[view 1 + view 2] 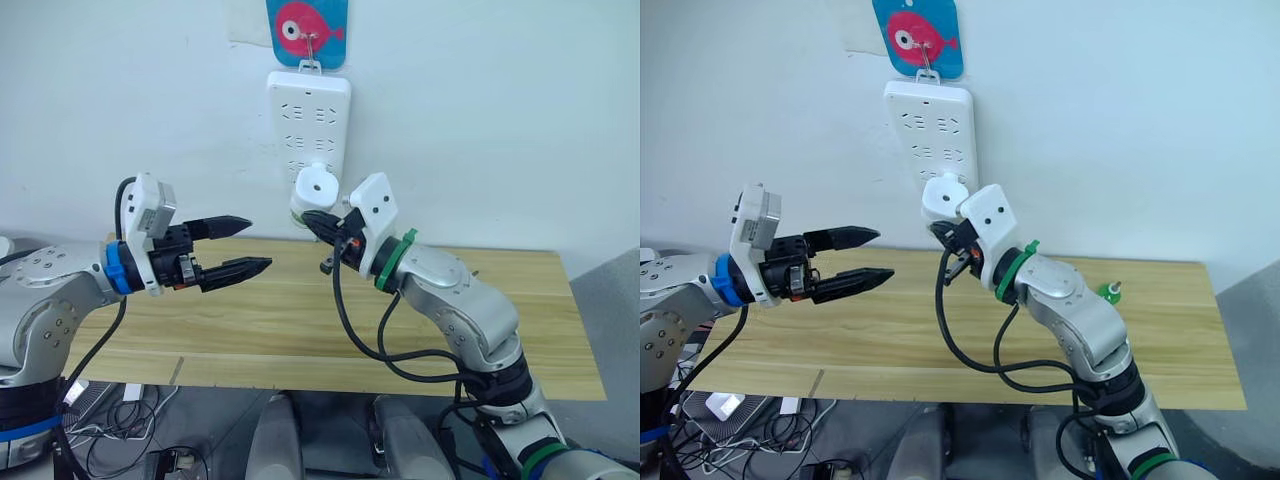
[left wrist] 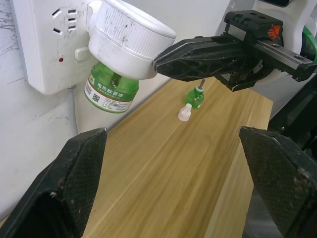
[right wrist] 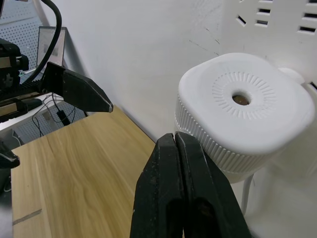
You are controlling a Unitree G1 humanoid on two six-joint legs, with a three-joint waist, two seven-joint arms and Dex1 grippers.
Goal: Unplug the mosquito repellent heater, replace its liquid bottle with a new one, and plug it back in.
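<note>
The power strip hides the heater's prongs, but the left wrist view shows the bottle (image 2: 110, 90) beneath the heater.

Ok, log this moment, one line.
right gripper shut at heater | left gripper open | heater on power strip, green bottle fitted | capless bottle on table

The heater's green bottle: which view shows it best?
The left wrist view: the green bottle hangs labelled under the heater, which sits plugged into the power strip. The right wrist view shows the heater's vented top; in both eye views the right gripper hides the bottle.
</note>
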